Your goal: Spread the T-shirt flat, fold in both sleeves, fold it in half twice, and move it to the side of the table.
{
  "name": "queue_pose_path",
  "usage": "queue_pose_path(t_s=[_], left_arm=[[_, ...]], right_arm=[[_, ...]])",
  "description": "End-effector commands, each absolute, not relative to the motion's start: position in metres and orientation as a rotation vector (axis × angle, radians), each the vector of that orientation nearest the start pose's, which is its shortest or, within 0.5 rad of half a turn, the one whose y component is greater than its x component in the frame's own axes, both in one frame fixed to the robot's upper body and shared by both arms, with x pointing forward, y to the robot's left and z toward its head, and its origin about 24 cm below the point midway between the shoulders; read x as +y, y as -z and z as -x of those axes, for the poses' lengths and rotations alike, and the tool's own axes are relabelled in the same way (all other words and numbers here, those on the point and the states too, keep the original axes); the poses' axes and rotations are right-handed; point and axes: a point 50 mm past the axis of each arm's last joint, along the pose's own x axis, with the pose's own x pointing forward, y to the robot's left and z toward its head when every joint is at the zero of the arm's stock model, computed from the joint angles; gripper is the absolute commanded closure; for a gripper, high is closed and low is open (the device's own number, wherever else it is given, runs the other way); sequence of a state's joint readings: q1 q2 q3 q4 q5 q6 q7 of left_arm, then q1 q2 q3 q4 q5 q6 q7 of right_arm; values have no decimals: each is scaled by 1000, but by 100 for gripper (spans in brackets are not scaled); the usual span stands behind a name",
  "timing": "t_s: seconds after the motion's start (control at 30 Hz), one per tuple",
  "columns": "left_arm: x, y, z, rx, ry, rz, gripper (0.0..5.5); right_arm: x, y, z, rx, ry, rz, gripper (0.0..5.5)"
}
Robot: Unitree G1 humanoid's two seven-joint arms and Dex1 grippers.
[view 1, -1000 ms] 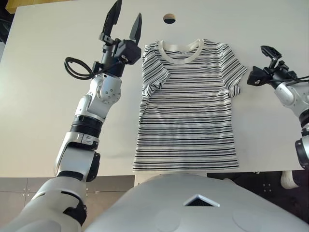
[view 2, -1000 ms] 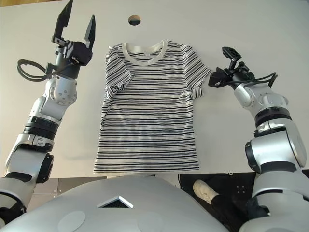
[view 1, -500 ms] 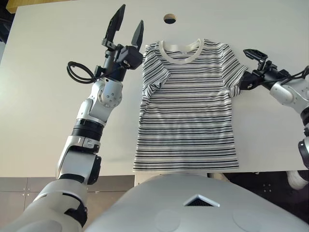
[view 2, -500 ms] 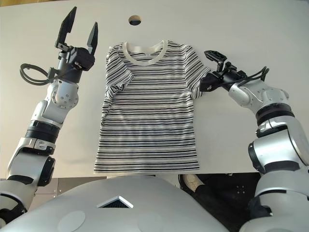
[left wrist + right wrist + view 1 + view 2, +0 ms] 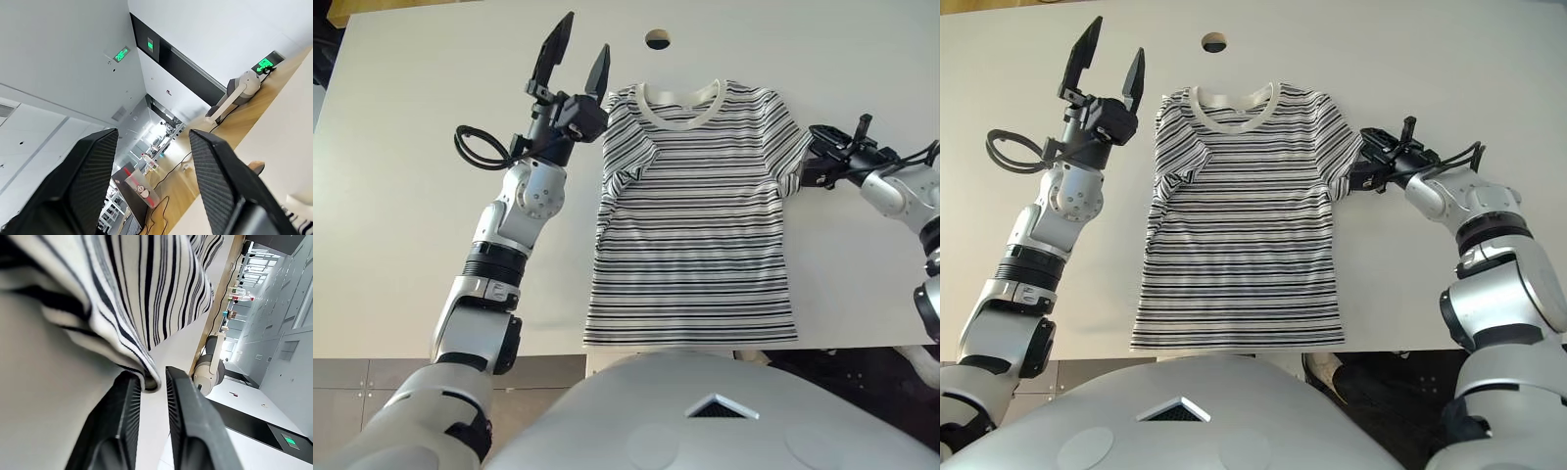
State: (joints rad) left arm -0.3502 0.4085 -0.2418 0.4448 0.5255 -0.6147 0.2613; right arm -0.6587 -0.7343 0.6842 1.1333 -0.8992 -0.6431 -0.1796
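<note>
A wide white table (image 5: 401, 196) carries just 1 garment: a black-and-white striped T-shirt (image 5: 695, 225) lying face up near the middle, neck end toward the far edge and hem close to the near edge. Its body lies mostly flat. The left sleeve (image 5: 631, 162) is rumpled inward onto the chest, while the right sleeve (image 5: 790, 145) spreads outward. Just beyond the neckline there is 1 small round hole (image 5: 657, 38) in the tabletop.

The T-shirt (image 5: 693, 211) is soft cloth, the table (image 5: 401, 196) smooth matt, the left pincer (image 5: 587, 34) textured black plastic
</note>
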Motion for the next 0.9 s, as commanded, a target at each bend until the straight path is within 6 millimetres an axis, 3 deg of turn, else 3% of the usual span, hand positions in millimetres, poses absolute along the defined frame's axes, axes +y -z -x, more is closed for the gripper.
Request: queue_pose_path(t_s=[0.03,0.17,0.5,0.73,0.9], left_arm=[[145,-81,-297,-591,294,-854,279],[144,-84,-298,-605,295,-853,279],[156,-85,-298,-598,227,-820,279],[157,-79,-298,-575,226,-811,279],[153,-74,-298,-561,234,-801,279]], right_arm=[[-273,14,-277,183,-890,1682,521],[-278,13,-275,160,-809,1656,539],[-281,-13,-278,-40,-498,1487,539],[-238,-41,-280,-272,-491,1295,539],[-211,-54,-288,-344,-534,1272,539]])
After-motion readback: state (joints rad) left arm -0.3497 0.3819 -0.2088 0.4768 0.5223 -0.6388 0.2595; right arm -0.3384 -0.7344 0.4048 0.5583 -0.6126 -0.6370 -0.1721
